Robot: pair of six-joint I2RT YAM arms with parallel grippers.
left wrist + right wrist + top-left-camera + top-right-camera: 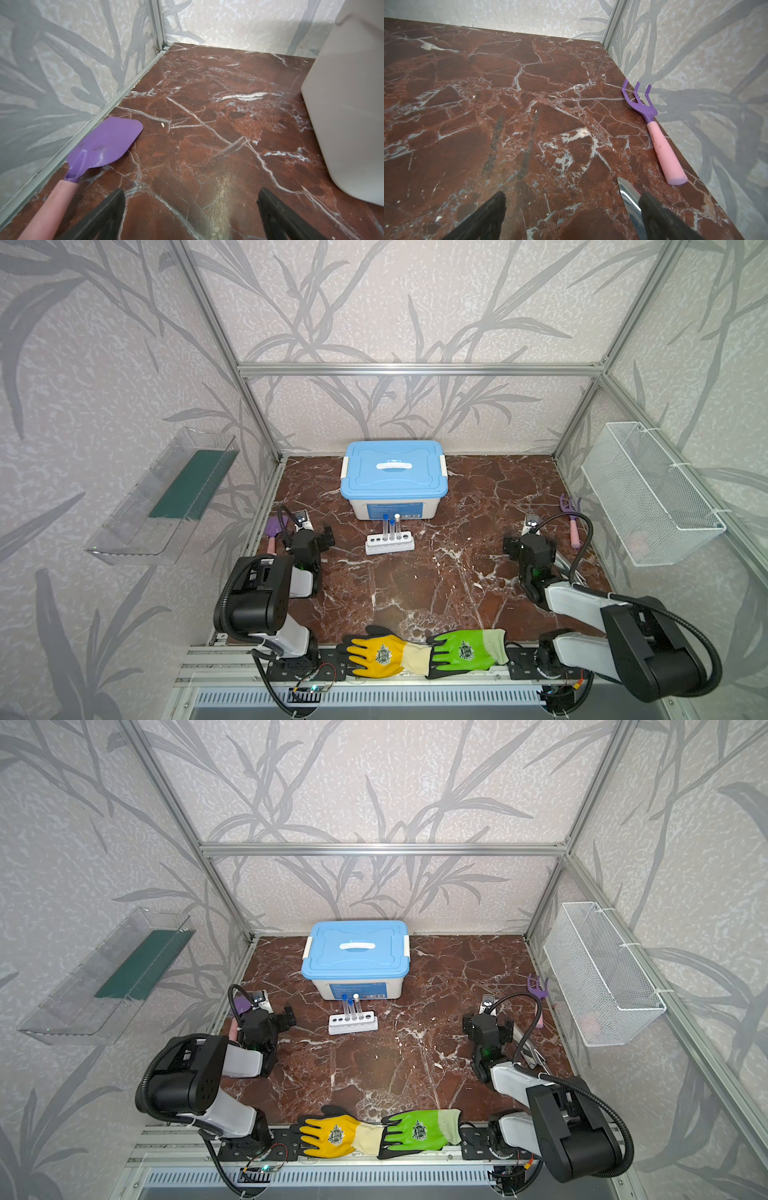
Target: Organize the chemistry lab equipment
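Observation:
A white six-hole rack [390,542] [353,1022] stands mid-table in both top views. Three capped test tubes [391,526] [351,1006] stand upright in it. Metal tweezers [536,1056] lie by the right wall behind my right wrist. Their shiny tip [628,193] shows beside one finger of my right gripper [572,199] [531,531], which is open over bare marble. My left gripper [191,199] [307,531] is open too, with nothing between its fingers, low near the left wall. No other lab items show.
A white box with a closed blue lid [394,472] [349,104] sits behind the rack. A purple trowel [104,145] lies by the left wall, a purple rake [654,128] by the right. Yellow [376,653] and green [465,649] gloves lie at the front edge. A wire basket [648,493] and a clear shelf [166,497] hang on the walls.

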